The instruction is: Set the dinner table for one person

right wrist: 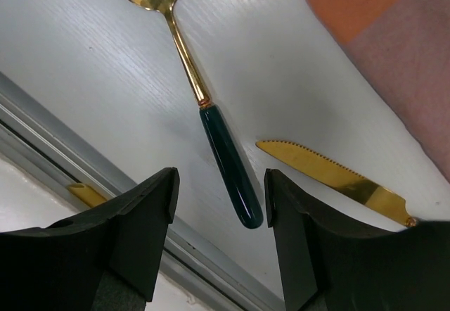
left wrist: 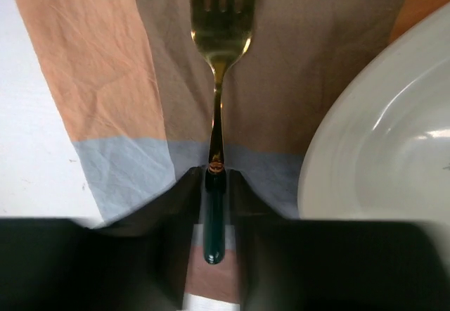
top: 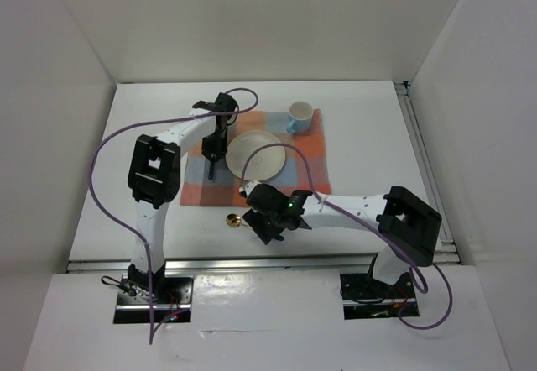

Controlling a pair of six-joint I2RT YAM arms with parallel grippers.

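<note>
While the mat (top: 306,157), plate (top: 254,154) and cup (top: 299,117) sit placed on the white surface (top: 134,128), which spreads beneath everything, the cutlery is unfinished. Left fingers (left wrist: 169,248) are opening around the fork's green handle, low over the mat at the plate's 9 o'clock. Right fingers (right wrist: 140,219) stand open astride the spoon (right wrist: 225,156) handle, gripping nothing. Spoon and knife (right wrist: 330,177) lie on bare surface at the mat's 6 o'clock.
</note>
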